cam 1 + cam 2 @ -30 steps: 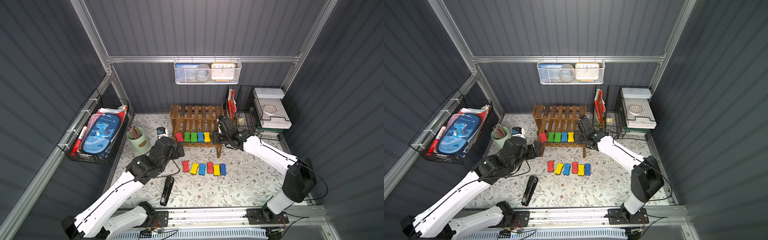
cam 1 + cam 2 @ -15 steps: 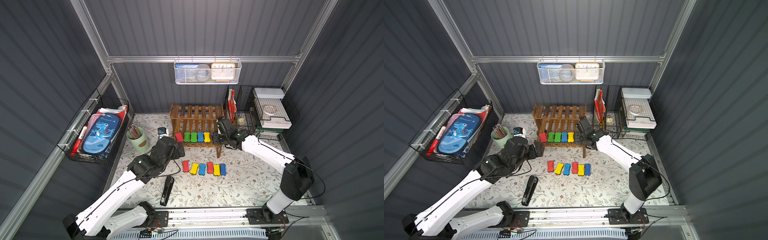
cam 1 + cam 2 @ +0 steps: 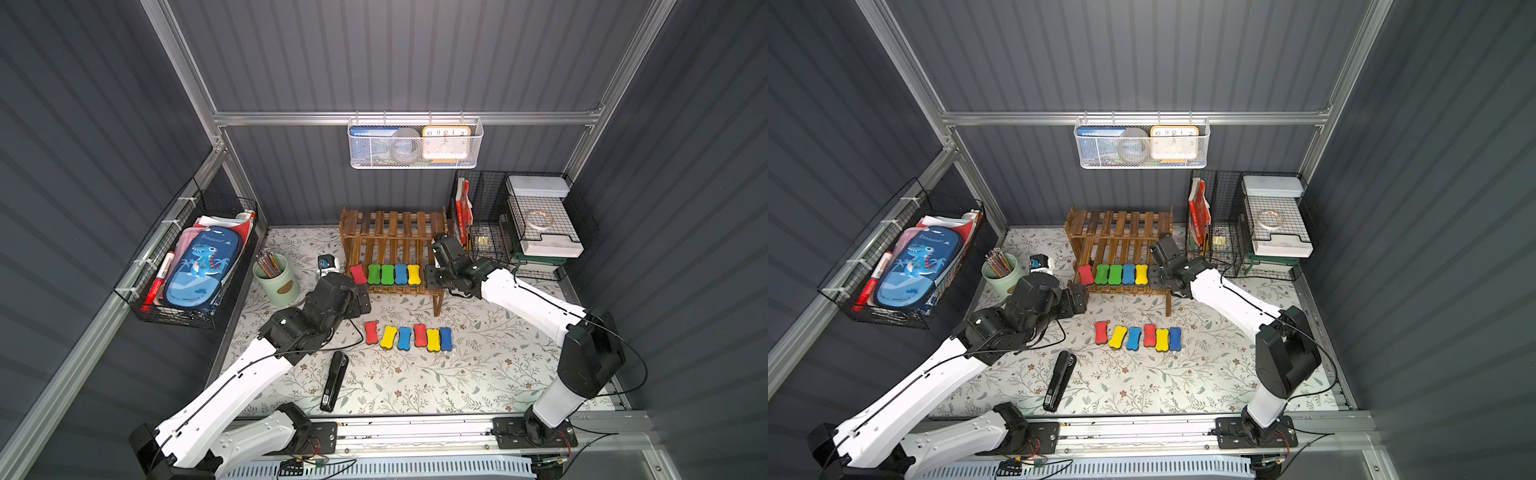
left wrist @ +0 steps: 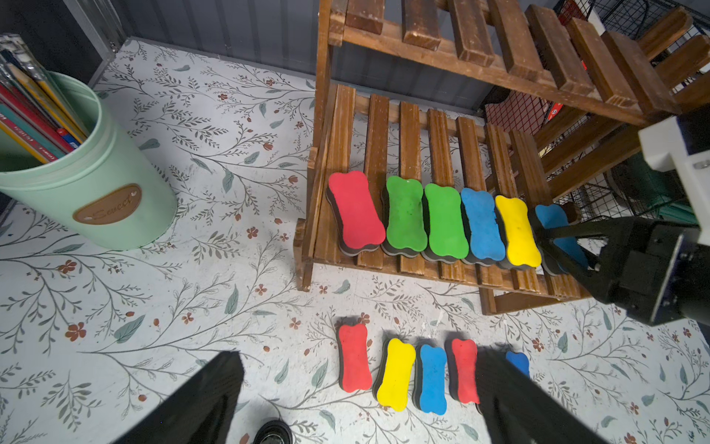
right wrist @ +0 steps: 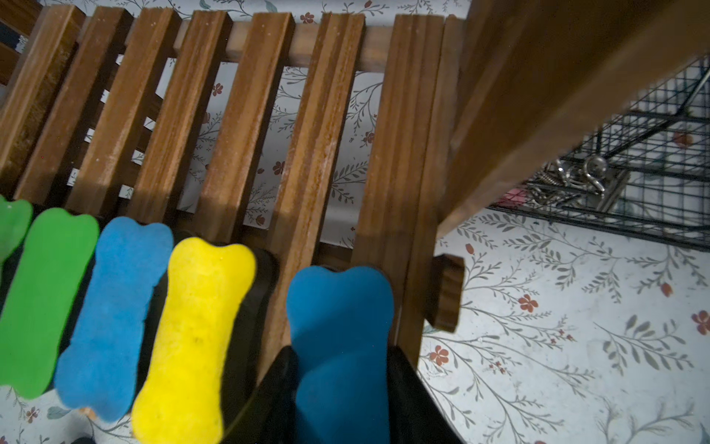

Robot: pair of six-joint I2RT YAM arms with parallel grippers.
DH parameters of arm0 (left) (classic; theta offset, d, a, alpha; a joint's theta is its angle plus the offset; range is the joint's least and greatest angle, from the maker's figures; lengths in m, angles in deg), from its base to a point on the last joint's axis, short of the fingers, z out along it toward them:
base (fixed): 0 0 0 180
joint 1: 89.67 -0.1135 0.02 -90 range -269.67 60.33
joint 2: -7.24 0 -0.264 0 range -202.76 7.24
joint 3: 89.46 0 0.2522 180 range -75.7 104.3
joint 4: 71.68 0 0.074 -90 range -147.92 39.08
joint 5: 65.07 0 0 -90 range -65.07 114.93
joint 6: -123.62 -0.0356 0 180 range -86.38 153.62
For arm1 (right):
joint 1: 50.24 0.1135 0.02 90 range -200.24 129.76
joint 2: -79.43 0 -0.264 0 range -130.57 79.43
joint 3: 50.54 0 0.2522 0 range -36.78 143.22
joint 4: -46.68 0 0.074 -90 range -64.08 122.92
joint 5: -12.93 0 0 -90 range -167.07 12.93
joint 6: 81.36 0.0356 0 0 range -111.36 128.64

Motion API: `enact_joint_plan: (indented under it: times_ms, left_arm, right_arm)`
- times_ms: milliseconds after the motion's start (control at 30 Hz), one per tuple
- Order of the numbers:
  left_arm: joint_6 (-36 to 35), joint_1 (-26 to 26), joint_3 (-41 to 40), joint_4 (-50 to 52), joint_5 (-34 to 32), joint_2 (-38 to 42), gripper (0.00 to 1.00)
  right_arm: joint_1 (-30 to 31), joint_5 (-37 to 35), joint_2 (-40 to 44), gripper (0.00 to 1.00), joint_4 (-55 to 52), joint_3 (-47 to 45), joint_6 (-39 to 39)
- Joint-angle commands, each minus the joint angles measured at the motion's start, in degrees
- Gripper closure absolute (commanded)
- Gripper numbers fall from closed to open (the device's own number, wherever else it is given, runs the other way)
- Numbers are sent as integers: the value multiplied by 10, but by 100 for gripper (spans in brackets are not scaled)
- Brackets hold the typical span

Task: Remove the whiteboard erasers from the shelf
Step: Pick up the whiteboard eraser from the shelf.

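The brown slatted shelf stands at the back of the mat. Along its lower tier's front lie red, green, green, blue and yellow whiteboard erasers. At that row's right end my right gripper is shut on a further blue eraser, one finger on each long side; this eraser also shows in the left wrist view. Several more erasers lie in a row on the mat before the shelf. My left gripper hangs open and empty by the shelf's left front corner.
A black stapler lies on the mat near the front. A green pencil cup and a small white device stand left of the shelf. The black wire-mesh organiser stands close on the shelf's right. Wire baskets hang on the left wall and back wall.
My right gripper's jaws have closed in on the blue eraser at the row's right end. The left arm has edged slightly toward the shelf, jaws still wide.
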Motion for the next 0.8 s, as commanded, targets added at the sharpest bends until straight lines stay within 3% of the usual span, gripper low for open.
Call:
enact_joint_plan:
  times_ms: [0,300,533,767]
  left_arm:
    - [-8,1,-8,-2,-6,-2,1]
    - [-6,0,-21,-5,-18,8,1]
    - [-17,0,-15,-5,-28,3,1]
    - [-32,0,-17,-14,-24,16,1]
  right_arm:
    - [4,24,15,68,3,9,0]
    - [3,70,93,68,49,-24,17]
    - [6,108,186,70,-41,-102,79]
    - [48,155,280,71,-114,-250,172]
